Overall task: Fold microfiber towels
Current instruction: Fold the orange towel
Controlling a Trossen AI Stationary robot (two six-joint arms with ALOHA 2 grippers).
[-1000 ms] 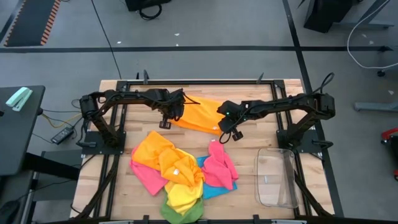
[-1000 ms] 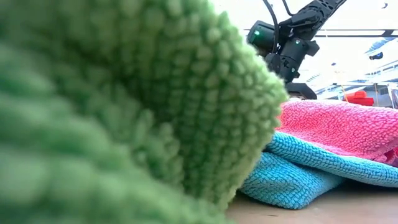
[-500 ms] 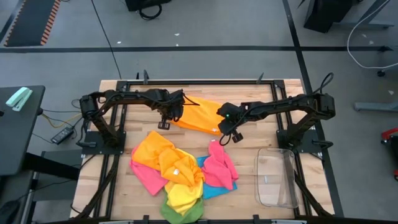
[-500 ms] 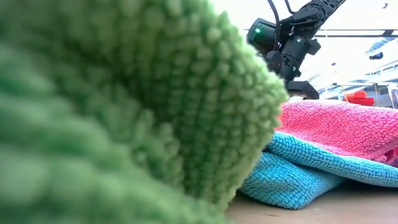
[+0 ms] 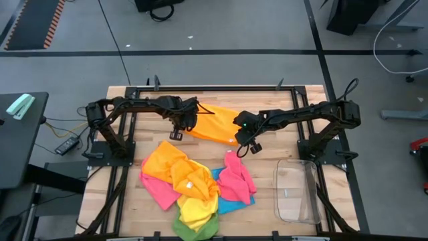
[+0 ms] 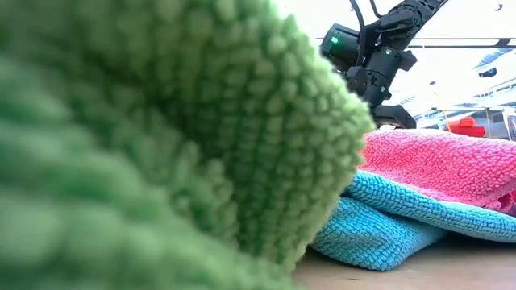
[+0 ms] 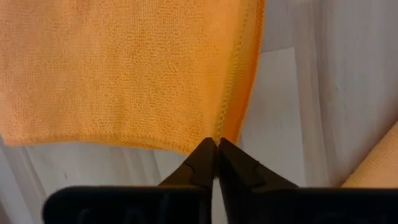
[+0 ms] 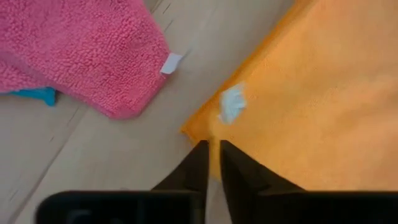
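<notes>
Orange towel (image 5: pixel 214 124); pink towel (image 5: pixel 237 178); seemingly blue towel (image 6: pixel 387 221).

The right pincer (image 8: pixel 212 158) has parted slightly at the orange towel's (image 8: pixel 311 93) corner (barely a gap).

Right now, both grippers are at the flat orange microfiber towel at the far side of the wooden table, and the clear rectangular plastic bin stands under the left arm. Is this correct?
One detail is wrong: the clear rectangular plastic bin stands near the right arm, at the table's near right corner, as the high view shows. Both the left gripper and right gripper are indeed at the flat orange microfiber towel.
</notes>
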